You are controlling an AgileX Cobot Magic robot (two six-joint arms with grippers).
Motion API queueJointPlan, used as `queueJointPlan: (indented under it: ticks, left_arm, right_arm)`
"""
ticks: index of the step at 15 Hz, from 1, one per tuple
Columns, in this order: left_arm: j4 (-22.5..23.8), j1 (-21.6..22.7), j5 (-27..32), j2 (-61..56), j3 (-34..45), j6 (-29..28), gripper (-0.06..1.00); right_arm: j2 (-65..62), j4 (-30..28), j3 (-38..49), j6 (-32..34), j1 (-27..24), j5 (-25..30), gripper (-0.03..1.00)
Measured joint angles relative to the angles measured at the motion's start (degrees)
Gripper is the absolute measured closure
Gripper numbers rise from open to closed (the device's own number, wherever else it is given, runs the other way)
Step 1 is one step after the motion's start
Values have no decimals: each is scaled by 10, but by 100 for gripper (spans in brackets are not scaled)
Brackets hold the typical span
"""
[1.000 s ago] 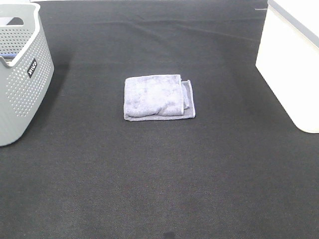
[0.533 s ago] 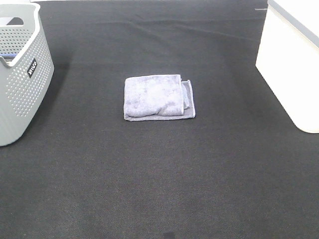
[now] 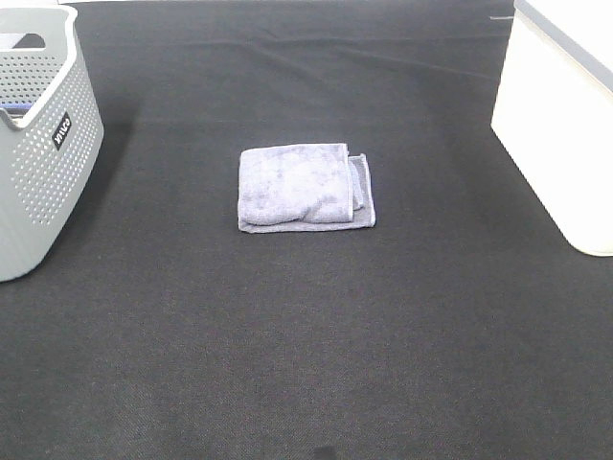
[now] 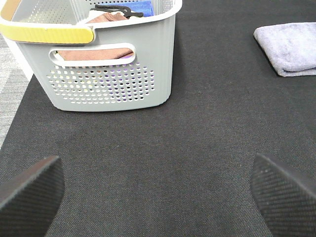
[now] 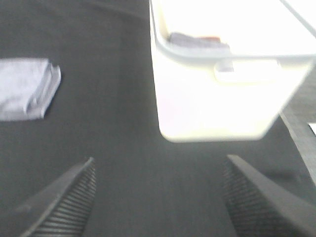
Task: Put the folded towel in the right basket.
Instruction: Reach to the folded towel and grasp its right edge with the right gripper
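Observation:
A folded lavender-grey towel [image 3: 305, 187] lies flat on the black table, in the middle. It also shows in the left wrist view [image 4: 290, 48] and the right wrist view [image 5: 27, 88]. The right basket [image 3: 565, 115] is white and stands at the right edge; the right wrist view shows it [image 5: 222, 103] with some cloth inside. My left gripper [image 4: 158, 190] is open and empty, low over the mat near the left basket. My right gripper [image 5: 158, 197] is open and empty, in front of the white basket. Neither gripper shows in the exterior view.
A grey perforated basket [image 3: 43, 153] stands at the left edge; the left wrist view shows it [image 4: 98, 74] holding folded cloths. A black mat [image 3: 306, 335] covers the table.

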Motion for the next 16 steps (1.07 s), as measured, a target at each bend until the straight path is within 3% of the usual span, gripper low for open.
queueJointPlan:
  ticks: [2, 6, 12, 13, 16]
  left_arm:
    - [0, 0, 0, 0, 0, 0, -3]
    - [0, 0, 0, 0, 0, 0, -3]
    - [0, 0, 0, 0, 0, 0, -3]
    - [0, 0, 0, 0, 0, 0, -3]
    - [0, 0, 0, 0, 0, 0, -3]
  right_arm:
    - [104, 11, -44, 0, 0, -52, 28]
    - [343, 17, -205, 0, 0, -70, 28]
    - [643, 57, -457, -26, 0, -15, 28]
    - [643, 57, -457, -26, 0, -15, 28]
    - [771, 74, -589, -39, 5, 34, 28]
